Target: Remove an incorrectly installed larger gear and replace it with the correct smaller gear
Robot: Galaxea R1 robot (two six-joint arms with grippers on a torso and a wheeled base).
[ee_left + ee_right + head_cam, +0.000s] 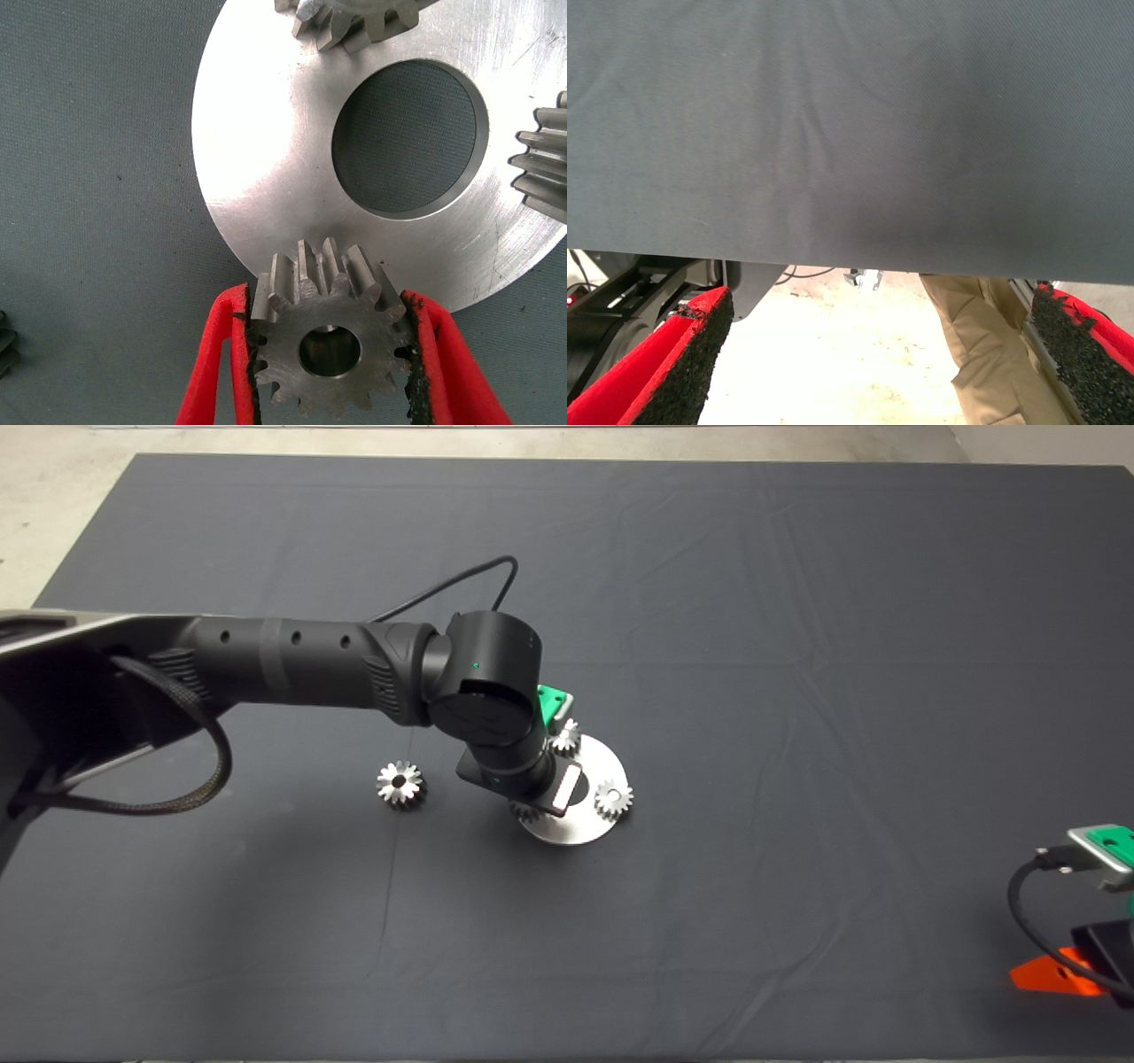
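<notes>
We are holding the smaller gear [330,350], a grey metal gear with short blunt teeth and a round bore, between the red fingers of the left gripper [330,372]; the pads are clamped on its two sides. The gear is sitting at the near left rim of the round silver metal plate [266,159], and a peg seems to show inside its bore, so we judge that we are seating it. To do this well, we should be keeping the gear level, pressing it straight down, and opening the fingers only when it rests flat.

The larger gear [400,783], shiny silver with long pointed teeth, is lying on the dark mat [797,602] to the left of the plate, well apart, so it is not hindering us. Two other small grey gears [613,798] are standing on the plate, one at the far side and one at the right; their teeth are near, so the fingers should open carefully. The right gripper [877,354] is waiting at the near right edge, fingers apart, with a person's leg [983,336] beyond it.
</notes>
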